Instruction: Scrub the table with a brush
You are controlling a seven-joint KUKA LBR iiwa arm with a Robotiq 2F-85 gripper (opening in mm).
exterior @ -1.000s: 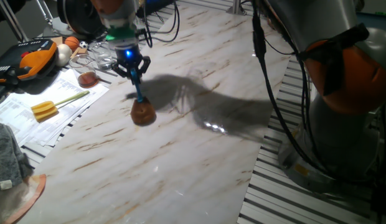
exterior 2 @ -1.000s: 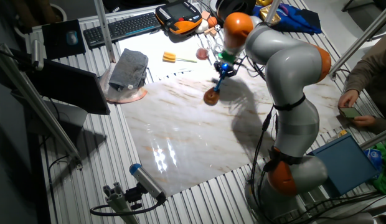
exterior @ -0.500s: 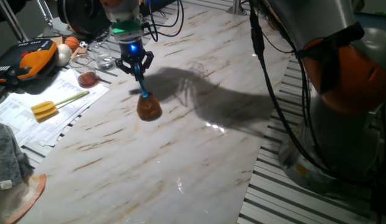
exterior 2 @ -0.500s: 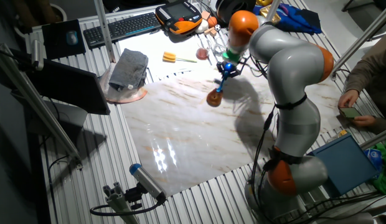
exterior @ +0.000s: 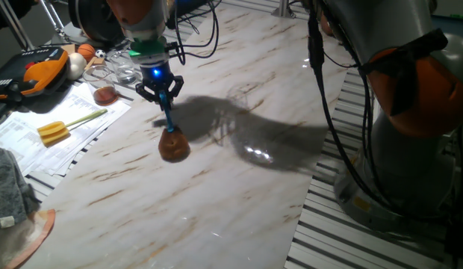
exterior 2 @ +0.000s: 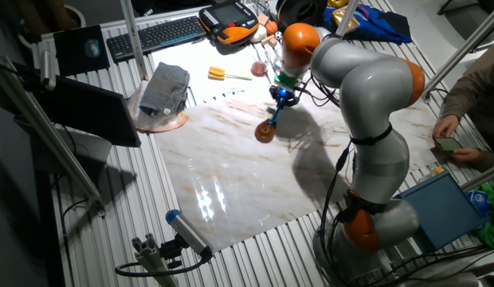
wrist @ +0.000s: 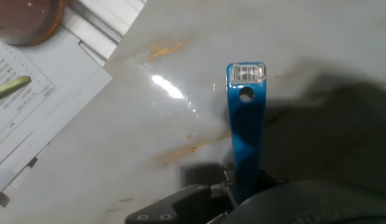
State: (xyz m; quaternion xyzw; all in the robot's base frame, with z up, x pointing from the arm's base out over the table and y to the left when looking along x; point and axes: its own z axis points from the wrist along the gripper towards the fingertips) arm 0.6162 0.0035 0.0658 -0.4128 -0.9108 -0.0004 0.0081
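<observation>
The brush has a thin blue handle point(exterior: 168, 112) and a brown bristle head point(exterior: 174, 144) that rests on the white marble table point(exterior: 239, 194). My gripper point(exterior: 161, 91) is shut on the upper part of the handle and holds the brush strongly slanted. In the other fixed view the gripper point(exterior 2: 280, 96) is above the bristle head point(exterior 2: 264, 132) near the table's far end point(exterior 2: 231, 175). In the hand view the gripper point(wrist: 240, 186) clamps the blue handle point(wrist: 246, 124), whose end with a hole points up over the table point(wrist: 149, 130). The bristle head is hidden there.
A yellow-headed tool with a pale green handle point(exterior: 54, 131) lies on papers point(exterior: 37, 142) left of the slab. A small brown dish point(exterior: 106, 95), an orange pendant point(exterior: 41, 67) and a grey cloth point(exterior: 7, 187) are nearby. The robot's base point(exterior: 418, 149) stands at the right.
The gripper swept the brush a little away and to the right, then back toward the front left. The bristle head stays on the table and the grip is unchanged.
</observation>
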